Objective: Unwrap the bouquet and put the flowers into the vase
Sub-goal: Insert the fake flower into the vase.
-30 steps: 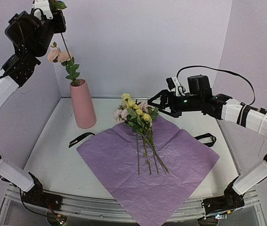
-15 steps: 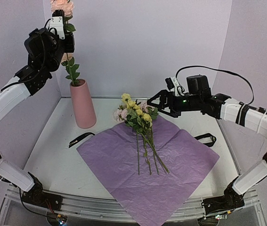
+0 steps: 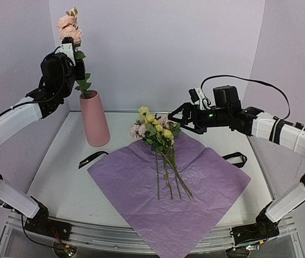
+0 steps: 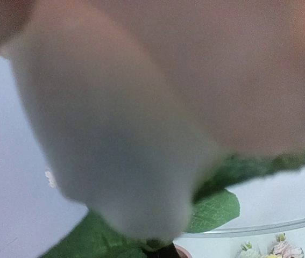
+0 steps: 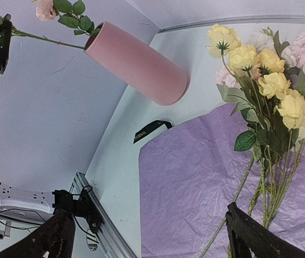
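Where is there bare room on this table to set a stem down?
Bare table lies front left, bordered by the vase, the black ribbon and the paper. The paper's near corner is also free. Crowded: the paper's far half, where the flowers lie near the open right gripper.

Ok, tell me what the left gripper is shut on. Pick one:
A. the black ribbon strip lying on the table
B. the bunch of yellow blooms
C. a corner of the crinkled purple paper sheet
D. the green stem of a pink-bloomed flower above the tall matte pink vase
D: the left gripper is clamped on the stem of the pink-bloomed flower, holding it upright over the tall matte pink vase, with its leaves up by the gripper.
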You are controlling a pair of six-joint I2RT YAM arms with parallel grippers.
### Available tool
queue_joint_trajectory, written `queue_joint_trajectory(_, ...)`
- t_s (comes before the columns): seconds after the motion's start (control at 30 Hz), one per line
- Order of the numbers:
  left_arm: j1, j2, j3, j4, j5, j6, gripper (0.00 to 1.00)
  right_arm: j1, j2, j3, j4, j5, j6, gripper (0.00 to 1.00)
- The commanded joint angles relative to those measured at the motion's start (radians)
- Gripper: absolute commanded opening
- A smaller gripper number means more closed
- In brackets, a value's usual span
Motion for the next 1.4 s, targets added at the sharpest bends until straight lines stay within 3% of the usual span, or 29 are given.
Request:
queue_joint_trajectory(0.0,0.005,0.023,-0.035,0.014,0.015,-0.066,0.02,0.005,-0.015,-0.01,0.022,-0.01,-0.011,0.98)
queue_joint_trajectory(0.17,0.01,0.078,-0.044,-0.002,0.018,-0.1,0.07,0.004,-0.017,-0.016,0.022,-0.007,-0.022,0.98)
queue_joint_trajectory(0.33,0.013,0.132,-0.013,-0.049,0.028,-0.156,0.36,0.005,-0.02,-0.021,0.019,-0.01,-0.031,0.98)
queue_joint_trajectory(0.57,0.013,0.161,0.04,-0.135,0.018,-0.232,0.55,0.005,-0.023,-0.033,0.019,-0.013,-0.039,0.98)
queue_joint_trajectory(0.8,0.013,0.126,0.036,-0.208,0.02,-0.302,0.57,0.005,-0.025,-0.045,0.02,-0.014,-0.046,0.98)
queue_joint_trajectory(1.0,0.013,0.07,0.012,-0.26,0.114,-0.383,0.66,0.005,-0.026,-0.063,0.021,-0.023,-0.044,0.98)
queue_joint_trajectory(1.37,0.013,-0.036,-0.065,-0.34,0.238,-0.548,0.7,0.005,-0.043,-0.097,0.019,-0.032,-0.042,0.98)
